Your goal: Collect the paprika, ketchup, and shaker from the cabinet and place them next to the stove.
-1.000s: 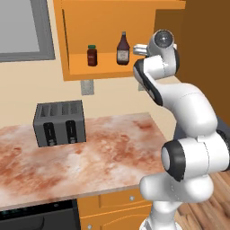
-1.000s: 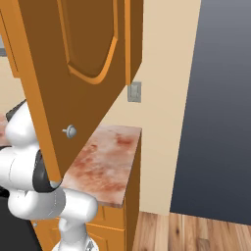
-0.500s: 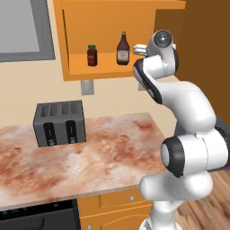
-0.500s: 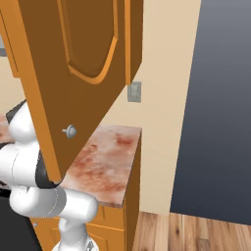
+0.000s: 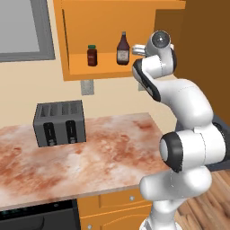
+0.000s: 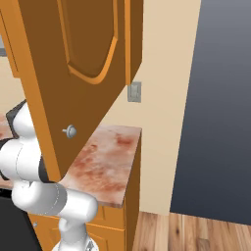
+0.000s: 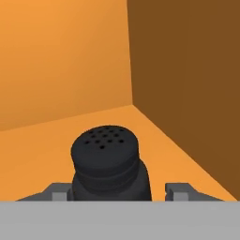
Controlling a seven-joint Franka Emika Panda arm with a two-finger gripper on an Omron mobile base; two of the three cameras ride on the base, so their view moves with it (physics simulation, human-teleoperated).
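A small black shaker with a rounded top dotted with holes stands upright on the orange shelf of the cabinet, near the shelf's right end, where the orange back wall meets the darker brown side wall. In the hand view it sits low and centred between the two grey fingertips of the gripper. The left tip appears to sit right at the shaker's side, while a sliver of orange shelf shows between the right tip and the shaker. The fingers stand apart on either side of the shaker, and whether they press on it cannot be told.

In the left base view the white arm reaches up from the lower right, its wrist at the right end of the cabinet shelf. To the left of the wrist on the same shelf stands the ketchup, a tall dark bottle with a white label. Further left, apart from it, stands the paprika, a short dark-red jar with a green lid.

Below the cabinet, a grey wall outlet sits on the beige wall. A dark grey toaster stands on the mottled reddish counter, at its far left.

In the right base view an open orange cabinet door with a small round knob stands in the near left.
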